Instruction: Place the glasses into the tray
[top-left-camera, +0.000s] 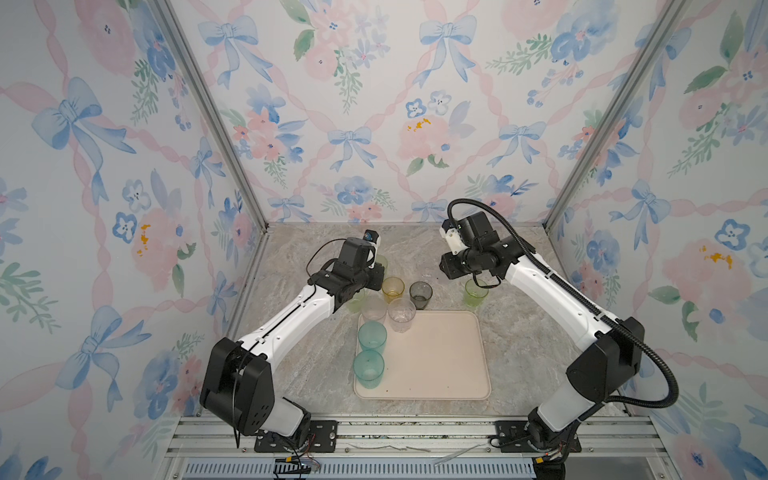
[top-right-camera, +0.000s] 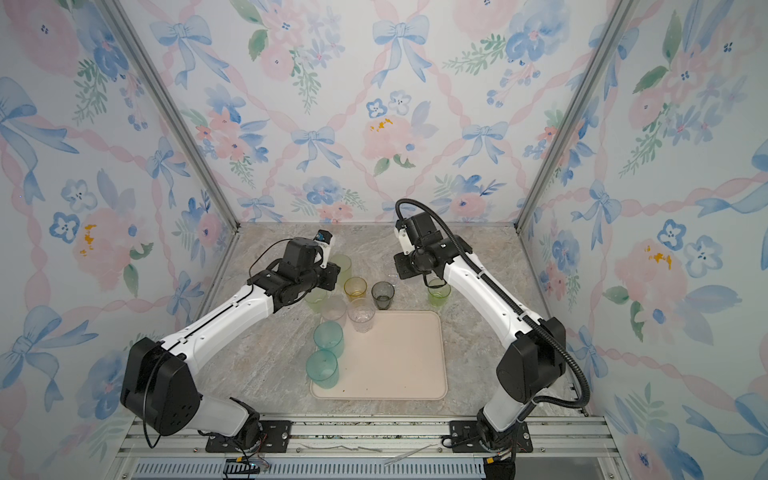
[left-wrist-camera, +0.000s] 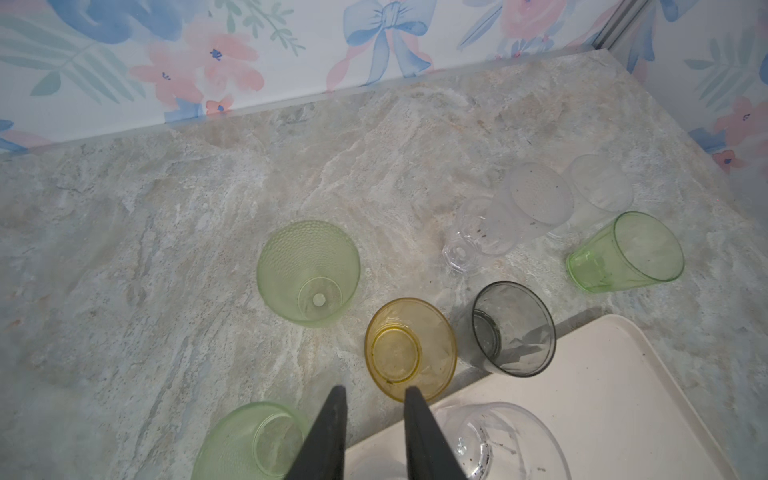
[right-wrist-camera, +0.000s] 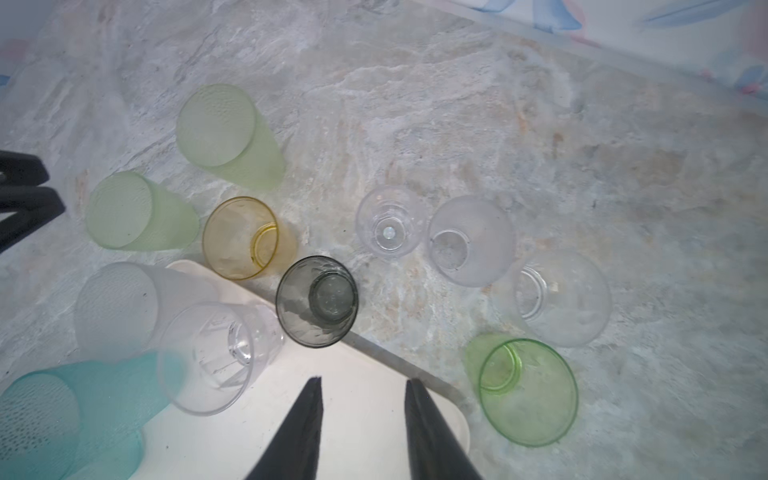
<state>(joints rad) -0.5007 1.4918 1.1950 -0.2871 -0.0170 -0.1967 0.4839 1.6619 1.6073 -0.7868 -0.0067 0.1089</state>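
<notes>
1. The left hand (left-wrist-camera: 374, 390) hovers well above the table (left-wrist-camera: 166, 249), fingers apart with nothing between them. Its tips sit just short of the amber glass (left-wrist-camera: 410, 347), so it looks lined up for that one, I'd say.
2. The right hand (right-wrist-camera: 361, 380) is parted and empty too. It hangs raised near the far right corner of the tray (right-wrist-camera: 365, 415), with the grey glass (right-wrist-camera: 316, 301) just ahead and a green glass (right-wrist-camera: 528, 390) beside it on the table.
3. The tray is cream, flat and low-rimmed, and mostly bare.
4. Two teal tumblers (top-left-camera: 372, 336) stand along its left edge and a clear tumbler (top-left-camera: 401, 314) stands at its far left corner. They are probably packed to one side to leave room.
5. The rest are not yet in, all upright on the table:
   - amber and grey, just beyond the far rim
   - two pale green glasses (right-wrist-camera: 216, 124), near the left arm
   - three clear ones (right-wrist-camera: 469, 241), further back
6. The glasses are small, translucent and tapered, and some have dimpled walls.
</notes>
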